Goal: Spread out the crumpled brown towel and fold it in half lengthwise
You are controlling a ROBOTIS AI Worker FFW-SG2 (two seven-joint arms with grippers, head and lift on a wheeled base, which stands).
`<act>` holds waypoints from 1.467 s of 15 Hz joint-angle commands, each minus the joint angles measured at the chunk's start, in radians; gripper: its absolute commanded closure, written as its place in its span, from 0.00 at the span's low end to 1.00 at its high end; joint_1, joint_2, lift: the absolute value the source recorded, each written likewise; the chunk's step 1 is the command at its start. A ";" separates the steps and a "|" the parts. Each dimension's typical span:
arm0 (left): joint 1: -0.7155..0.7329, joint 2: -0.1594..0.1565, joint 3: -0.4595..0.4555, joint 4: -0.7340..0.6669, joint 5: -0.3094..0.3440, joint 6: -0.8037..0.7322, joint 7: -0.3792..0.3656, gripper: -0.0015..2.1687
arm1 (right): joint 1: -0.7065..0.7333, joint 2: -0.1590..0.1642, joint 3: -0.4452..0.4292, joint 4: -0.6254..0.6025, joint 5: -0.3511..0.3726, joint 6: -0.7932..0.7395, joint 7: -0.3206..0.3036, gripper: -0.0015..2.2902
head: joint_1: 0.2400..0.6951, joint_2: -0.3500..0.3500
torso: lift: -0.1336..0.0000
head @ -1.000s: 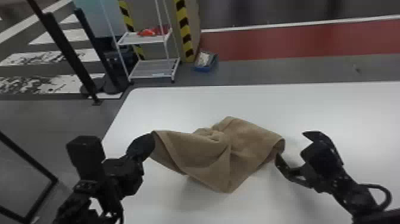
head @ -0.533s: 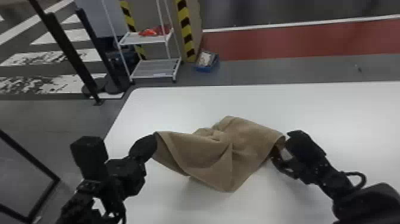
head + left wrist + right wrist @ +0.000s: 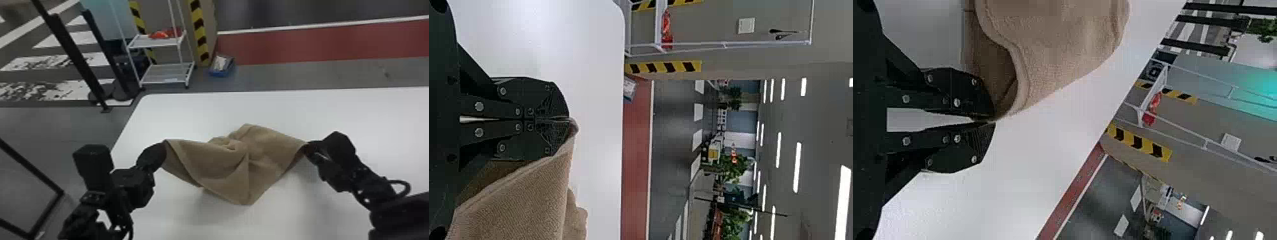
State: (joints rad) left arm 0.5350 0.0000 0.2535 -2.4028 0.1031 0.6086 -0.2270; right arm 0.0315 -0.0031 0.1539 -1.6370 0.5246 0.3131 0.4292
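Observation:
The brown towel (image 3: pixel 220 162) hangs rumpled between both grippers, its middle sagging in folds toward the white table (image 3: pixel 367 111). At its left corner is my left gripper (image 3: pixel 161 150); in the left wrist view the left gripper (image 3: pixel 568 119) is shut on the corner of the towel (image 3: pixel 524 200). The right gripper (image 3: pixel 308 148) holds the opposite corner. In the right wrist view, the tips of the right gripper (image 3: pixel 990 121) meet on the edge of the towel (image 3: pixel 1063 45), with a narrow gap farther back between the fingers.
Beyond the table's far left corner stand a white wire rack (image 3: pixel 166 73) with red items (image 3: pixel 161 34) and a striped post (image 3: pixel 199 35). A blue bin (image 3: pixel 222 67) sits on the floor. Dark posts (image 3: pixel 76 60) rise at the left.
The right gripper, standing open beside the towel's right corner a second ago, has closed on it. The left gripper and most of the towel have barely moved.

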 commanded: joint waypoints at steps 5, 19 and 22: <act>-0.035 -0.003 0.133 -0.022 0.098 0.053 -0.002 0.63 | -0.015 0.004 -0.181 -0.248 -0.017 0.048 0.063 0.99 | 1.00 0.77 | 0.07; -0.062 -0.003 0.122 0.079 0.083 0.093 -0.043 0.63 | 0.214 -0.130 -0.218 -0.342 0.327 -0.298 0.436 0.94 | 1.00 0.77 | 0.07; -0.064 -0.003 0.125 0.091 0.079 0.096 -0.051 0.63 | 0.239 -0.130 -0.237 -0.343 0.281 -0.283 0.439 0.32 | 1.00 0.76 | 0.07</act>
State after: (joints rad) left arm 0.4713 0.0000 0.3769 -2.3165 0.1835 0.7040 -0.2770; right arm 0.2593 -0.1333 -0.0746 -1.9805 0.8216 0.0230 0.8665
